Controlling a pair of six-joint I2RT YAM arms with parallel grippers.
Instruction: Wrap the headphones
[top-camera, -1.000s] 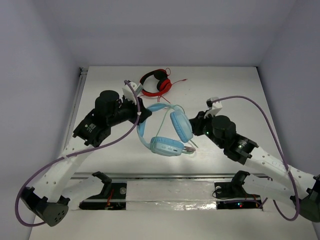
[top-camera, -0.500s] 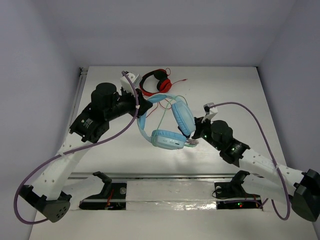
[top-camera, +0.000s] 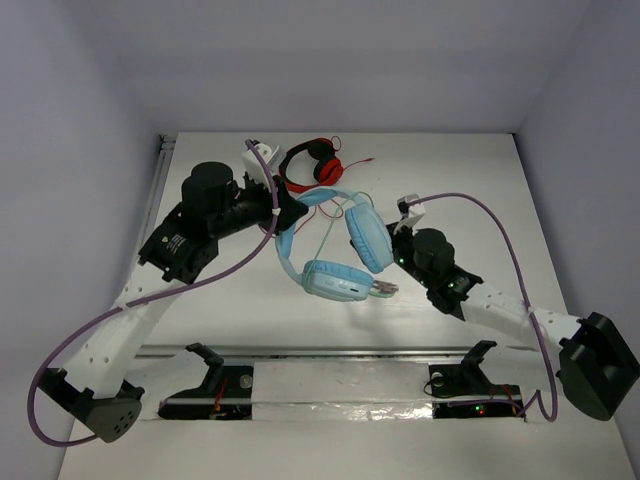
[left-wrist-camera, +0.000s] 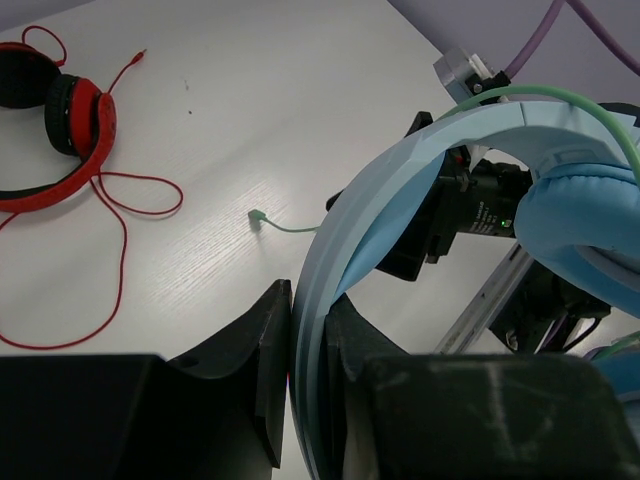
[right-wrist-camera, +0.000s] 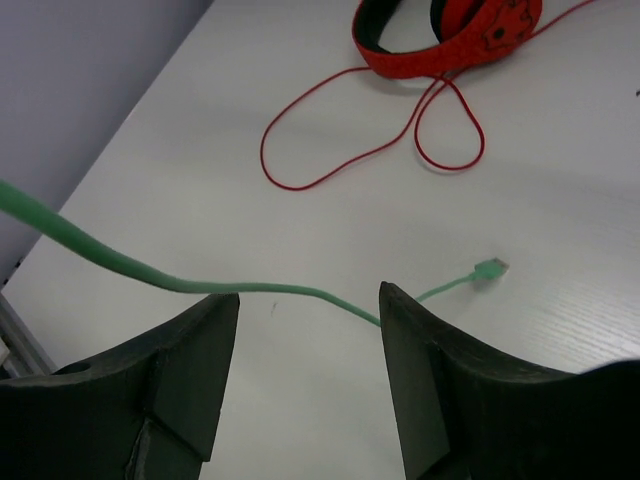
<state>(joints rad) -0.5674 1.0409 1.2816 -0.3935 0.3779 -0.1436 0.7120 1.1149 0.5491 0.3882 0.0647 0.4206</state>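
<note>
The light-blue headphones (top-camera: 345, 255) hang tilted above the table's middle, one earcup (top-camera: 365, 238) upright, the other (top-camera: 335, 281) lower. My left gripper (top-camera: 289, 213) is shut on the headband (left-wrist-camera: 400, 190); its jaws (left-wrist-camera: 308, 300) pinch the band's edge. The thin pale green cable (top-camera: 325, 225) loops over the band (left-wrist-camera: 560, 95), and its plug lies on the table (left-wrist-camera: 256, 216). My right gripper (top-camera: 393, 243) is open beside the upright earcup. In the right wrist view the cable (right-wrist-camera: 120, 262) runs across just beyond its open jaws (right-wrist-camera: 308, 292), untouched, to the plug (right-wrist-camera: 490, 268).
The smaller red-and-black headphones (top-camera: 312, 163) lie at the back of the table with their red cable (right-wrist-camera: 330, 170) looped toward the middle; they also show in the left wrist view (left-wrist-camera: 60, 120). A metal rail (top-camera: 300, 352) runs along the near edge.
My left gripper lifted the headphones up and back and still moves slowly. My right gripper has moved down and slightly left, close to the upright earcup.
</note>
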